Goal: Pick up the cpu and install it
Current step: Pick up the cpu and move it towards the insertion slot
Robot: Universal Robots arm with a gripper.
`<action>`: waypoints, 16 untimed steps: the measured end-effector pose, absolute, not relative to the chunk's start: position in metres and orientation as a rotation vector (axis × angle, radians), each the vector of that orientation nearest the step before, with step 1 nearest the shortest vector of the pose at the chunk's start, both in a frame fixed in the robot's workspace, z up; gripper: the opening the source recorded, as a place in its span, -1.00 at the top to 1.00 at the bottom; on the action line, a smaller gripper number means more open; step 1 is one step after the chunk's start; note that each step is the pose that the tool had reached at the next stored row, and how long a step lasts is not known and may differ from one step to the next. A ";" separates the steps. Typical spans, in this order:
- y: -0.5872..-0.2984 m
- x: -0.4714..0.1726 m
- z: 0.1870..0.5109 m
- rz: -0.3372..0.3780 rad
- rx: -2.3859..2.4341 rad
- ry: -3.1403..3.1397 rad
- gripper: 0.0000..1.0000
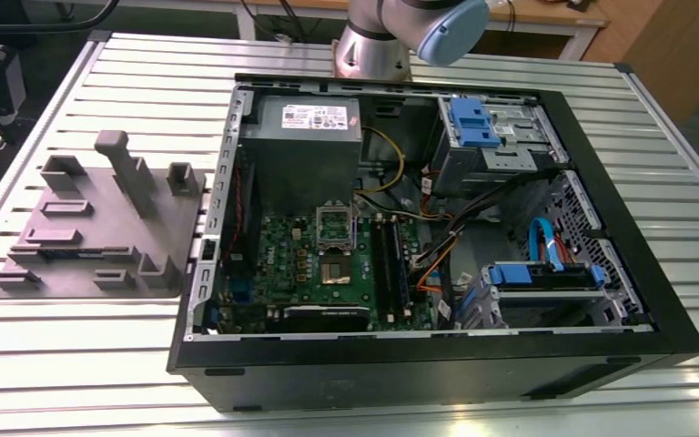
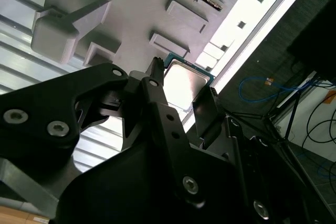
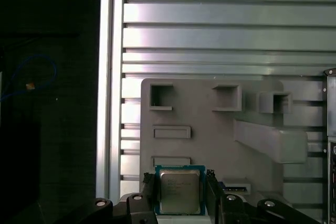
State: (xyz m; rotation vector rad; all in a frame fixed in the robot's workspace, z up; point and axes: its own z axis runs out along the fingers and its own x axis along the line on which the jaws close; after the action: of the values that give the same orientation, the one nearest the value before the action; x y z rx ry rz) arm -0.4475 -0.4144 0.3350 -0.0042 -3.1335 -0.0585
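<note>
The cpu (image 3: 179,195) sat between the black fingers (image 3: 150,192) of the gripper (image 3: 179,178), which were clenched against two opposite edges of it. It was a thin square chip: a silvery-grey metal lid, bright with glare in the second wrist view (image 2: 185,85), framed by a narrow green border. Faint print crossed the lid, too small to read.

Behind the chip lay a grey moulded fixture (image 3: 199,129) with rectangular pockets and a raised ramp. The chip looked to be raised off it, though I cannot tell for sure.

The fixture rested on a slatted aluminium table (image 3: 220,30), beyond whose edge the floor was dark and crossed by a blue cable (image 2: 262,85).

In the exterior view the fixture (image 1: 95,228) lay just beside an open computer case (image 1: 641,273), on the exterior view's left. Inside it were a green motherboard (image 1: 325,264) with a metal-framed socket (image 1: 335,221), and a grey power-supply box (image 1: 307,155) with a white label (image 1: 313,116), its writing illegible.
</note>
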 end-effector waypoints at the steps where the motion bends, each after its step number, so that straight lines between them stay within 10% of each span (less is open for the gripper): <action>1: -0.414 -0.447 0.335 -0.058 -0.004 -3.134 0.06; 16: -0.414 -0.447 0.340 -0.048 -0.004 -3.134 0.06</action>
State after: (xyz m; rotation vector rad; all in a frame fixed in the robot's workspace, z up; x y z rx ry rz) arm -0.4475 -0.4142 0.3400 -0.0042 -3.1335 -0.0481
